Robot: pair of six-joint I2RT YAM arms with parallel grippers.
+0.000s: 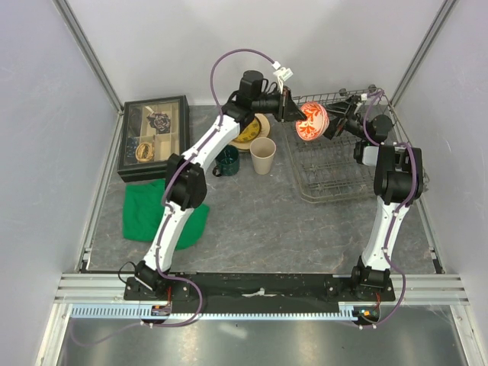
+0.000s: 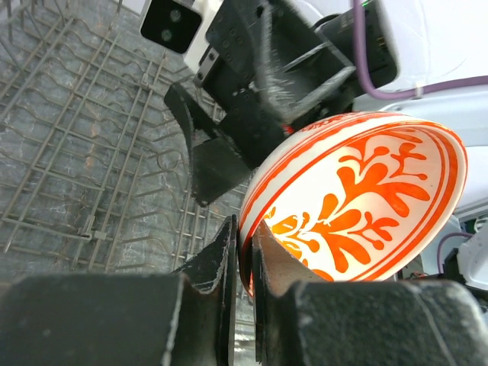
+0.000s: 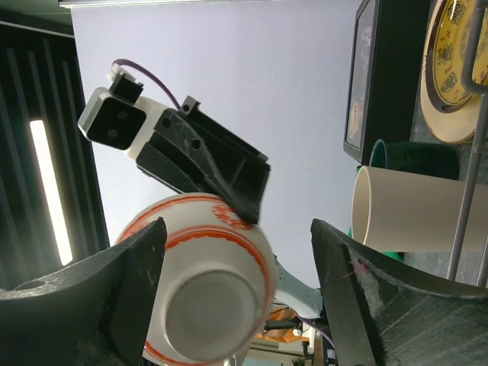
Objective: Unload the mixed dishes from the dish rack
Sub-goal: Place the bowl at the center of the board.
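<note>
The small red-and-white patterned bowl (image 1: 312, 122) hangs in the air over the back left of the dish rack (image 1: 335, 179). My left gripper (image 1: 286, 103) is shut on its rim; in the left wrist view the two fingers pinch the bowl's edge (image 2: 366, 191) at the left gripper (image 2: 245, 252). My right gripper (image 1: 335, 122) stands open to the right of the bowl. In the right wrist view the bowl's base (image 3: 206, 282) lies between the spread fingers of the right gripper (image 3: 236, 229), close to one finger and well apart from the other. The rack's wires (image 2: 76, 152) show bare below.
A yellow-patterned plate (image 1: 255, 130), a beige cup (image 1: 263, 155) and a dark green mug (image 1: 226, 160) stand on the table left of the rack. A black glass-lidded box (image 1: 155, 137) sits at the back left, a green cloth (image 1: 152, 210) in front of it.
</note>
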